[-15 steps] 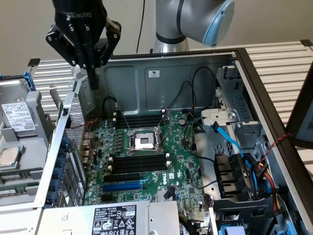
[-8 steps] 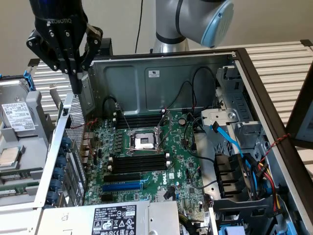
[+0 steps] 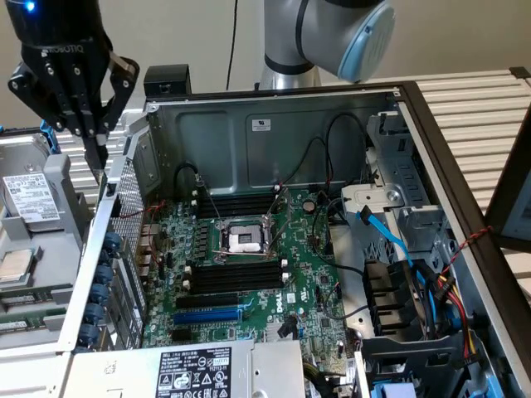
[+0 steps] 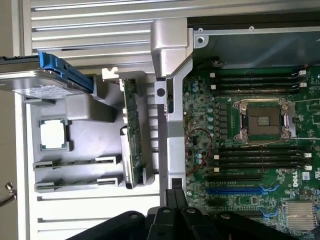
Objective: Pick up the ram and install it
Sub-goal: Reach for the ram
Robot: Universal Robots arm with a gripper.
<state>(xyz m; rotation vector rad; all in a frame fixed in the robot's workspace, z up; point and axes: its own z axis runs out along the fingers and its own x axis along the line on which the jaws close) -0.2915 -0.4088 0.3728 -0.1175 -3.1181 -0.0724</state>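
Lying open, the case [image 3: 249, 149] is a box of dull grey sheet steel with a perforated wall on the exterior view's left. Inside it lies the glossy green motherboard [image 3: 307, 282], which carries long black memory slots [image 3: 232, 275], a blue slot [image 3: 207, 316] and a square metal socket [image 3: 246, 240]. Just outside the perforated wall sits a matte grey moulded tray [image 4: 90, 107]. The black, angular gripper [image 3: 98, 157] hangs over the case's edge between tray and board. Its slim fingers are pressed together into one narrow bar with nothing between them. In the tray rests a flat metal hard drive [image 4: 42, 87] with a blue plastic bracket. A green expansion card with a metal bracket stands on edge in a tray slot alongside the case wall, near the gripper and untouched. Beside it are the ram, two long thin green sticks [image 4: 75, 162], and a small square silver processor [image 4: 53, 134].
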